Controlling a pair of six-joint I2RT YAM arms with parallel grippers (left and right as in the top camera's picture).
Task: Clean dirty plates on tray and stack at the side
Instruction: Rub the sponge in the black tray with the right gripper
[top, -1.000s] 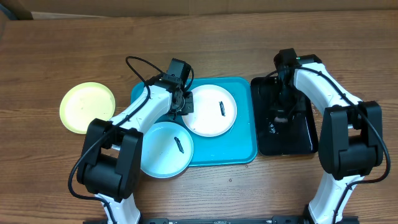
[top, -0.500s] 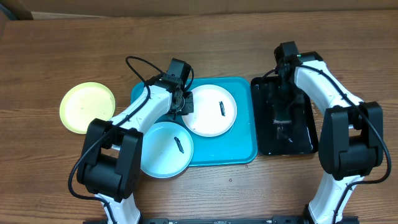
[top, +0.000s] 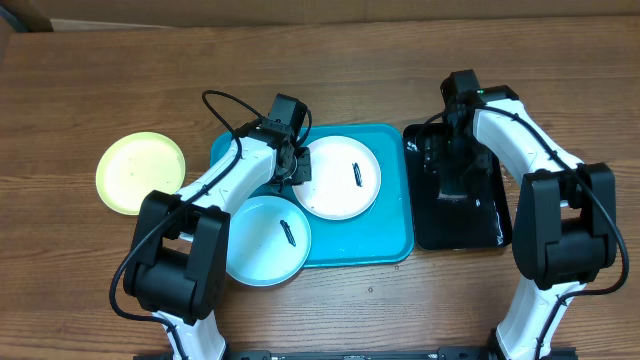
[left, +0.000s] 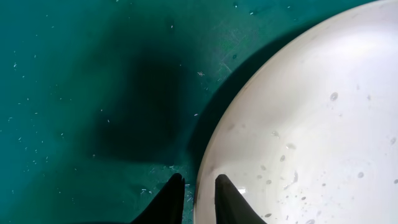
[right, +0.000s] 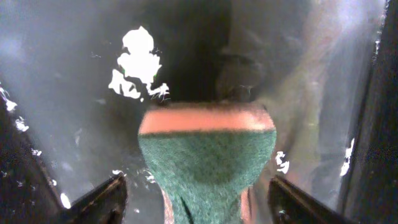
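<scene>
On the turquoise tray (top: 390, 240) my left hand (left: 199, 199) is open around the white plate's rim; so thin a hold could slip once I grip and lift. Over the black tray (top: 480, 225) my right hand (top: 452, 185) is spread around the sponge (right: 205, 155), ungripped, so it may tip and I close on nothing.

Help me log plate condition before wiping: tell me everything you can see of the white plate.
The white plate is small, round and plastic-looking, with a low raised rim. It lies flat, face up, on the turquoise tray, toward its far right part. A short dark smear sits right of its centre, and the left wrist view shows faint specks on its glossy surface. The left gripper straddles its left rim, one finger inside, one outside.
</scene>
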